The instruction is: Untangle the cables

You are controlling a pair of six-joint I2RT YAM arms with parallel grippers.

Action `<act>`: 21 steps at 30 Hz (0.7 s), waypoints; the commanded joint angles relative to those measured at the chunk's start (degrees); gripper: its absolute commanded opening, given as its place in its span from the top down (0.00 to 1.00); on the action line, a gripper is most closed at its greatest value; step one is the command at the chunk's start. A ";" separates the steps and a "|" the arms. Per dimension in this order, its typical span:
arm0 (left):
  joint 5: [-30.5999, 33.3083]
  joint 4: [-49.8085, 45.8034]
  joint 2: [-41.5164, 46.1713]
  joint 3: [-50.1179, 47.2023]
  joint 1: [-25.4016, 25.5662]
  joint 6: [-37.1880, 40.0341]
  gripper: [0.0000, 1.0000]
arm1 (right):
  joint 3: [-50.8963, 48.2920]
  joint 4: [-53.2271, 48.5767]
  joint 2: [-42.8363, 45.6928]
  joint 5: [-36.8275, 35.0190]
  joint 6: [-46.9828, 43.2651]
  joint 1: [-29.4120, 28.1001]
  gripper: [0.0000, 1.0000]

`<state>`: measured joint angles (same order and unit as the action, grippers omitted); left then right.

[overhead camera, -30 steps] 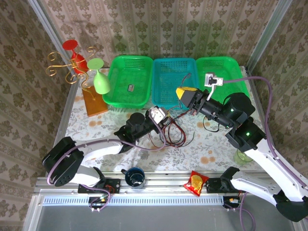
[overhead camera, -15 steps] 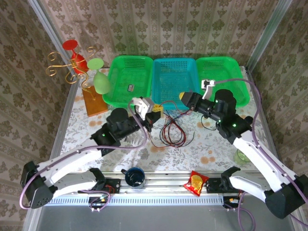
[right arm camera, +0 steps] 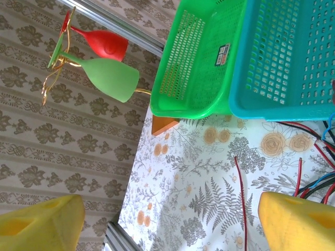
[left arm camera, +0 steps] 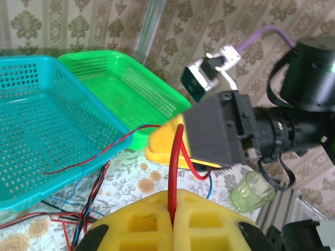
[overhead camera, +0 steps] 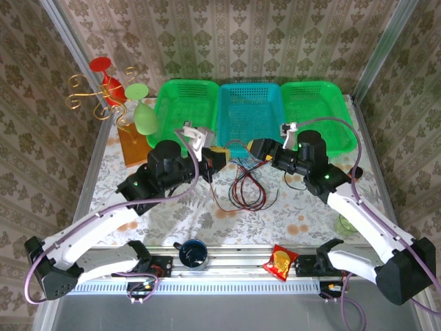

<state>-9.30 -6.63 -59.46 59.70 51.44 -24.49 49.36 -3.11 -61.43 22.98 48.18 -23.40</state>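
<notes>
Left tool point(left arm camera: 172, 222) pinches a red cable point(left arm camera: 176, 172); right tool point(overhead camera: 258, 147), jaws apart, sits just beside it.

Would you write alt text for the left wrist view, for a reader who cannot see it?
The left gripper has its yellow jaws shut on a red cable that runs up from them. Just beyond, the right gripper reaches in from the right, seen side-on. Loose red, black and blue cables lie on the floral tablecloth beside a teal basket and a green basket.
</notes>
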 commanded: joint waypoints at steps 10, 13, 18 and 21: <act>-4.38 -7.69 -7.88 11.30 -1.73 -6.80 1.00 | -3.06 -5.54 12.33 -3.28 -4.15 3.08 0.02; -4.57 -7.00 -8.97 11.48 -1.54 -7.31 1.00 | -2.96 -5.32 13.08 -1.18 -6.17 3.39 0.01; -4.76 -6.40 -9.95 12.27 -1.41 -7.92 1.00 | -3.31 -4.12 12.07 4.60 -4.12 4.79 0.00; -4.68 -6.43 -10.22 12.77 -1.36 -7.85 1.00 | -4.45 -1.91 11.43 6.26 -0.48 4.85 0.00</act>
<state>-13.10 -13.65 -69.54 70.00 49.82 -31.35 46.48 -7.38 -49.39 25.32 44.62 -18.87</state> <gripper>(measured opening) 0.047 0.999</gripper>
